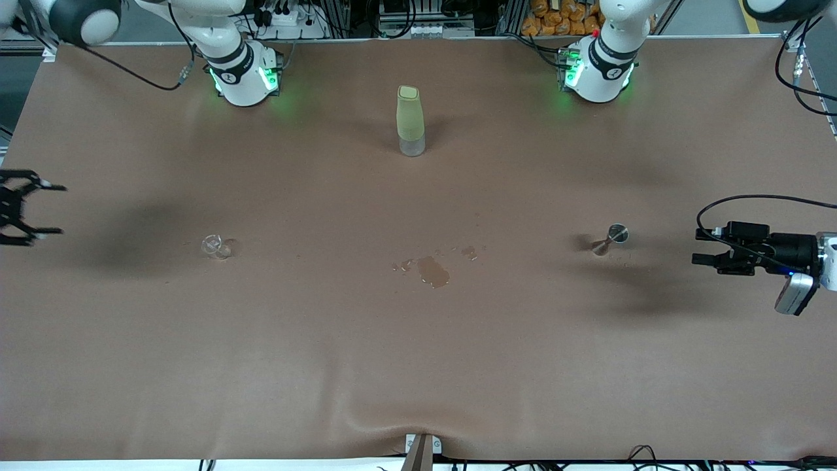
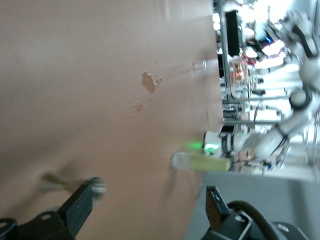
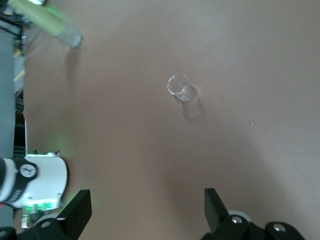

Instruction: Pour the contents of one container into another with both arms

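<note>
The small clear glass (image 1: 216,246) stands at mid-left of the front view, toward the right arm's end of the table; the metal jigger (image 1: 611,239) stands at mid-right, toward the left arm's end. The two are well apart. Between them, just below centre, a wet spill (image 1: 433,270) darkens the brown table cover (image 1: 418,366), w/ smaller drops beside it. A tall bottle (image 1: 410,121) stands upright at upper centre, between the two bases.

The right gripper (image 1: 49,209) hangs at the left edge of the frame, fingers spread wide, nothing in them. The left gripper (image 1: 703,258) hangs at the right edge beside the jigger; in the left wrist view its fingers (image 2: 80,210) are wide apart, also carrying nothing.

This layout fits two stages: vessels waiting to be picked up, or set down again after a pour (the spill hints liquid has left something, but can't tell when). So no call on which.

For any grasp here: approx. level approach, fingers centred on the vessel's body, each vessel kept upright. For any pour: rim over rim, slow tilt.

Materials: the glass is thin, transparent, prob. slippery and hard to see against the cover. The jigger is shiny metal, hourglass-shaped, narrow at the waist, so tippy. The bottle has a pale yellow-green sleeve over a clear base. The cover is matte, w/ a ripple at bottom centre.
</note>
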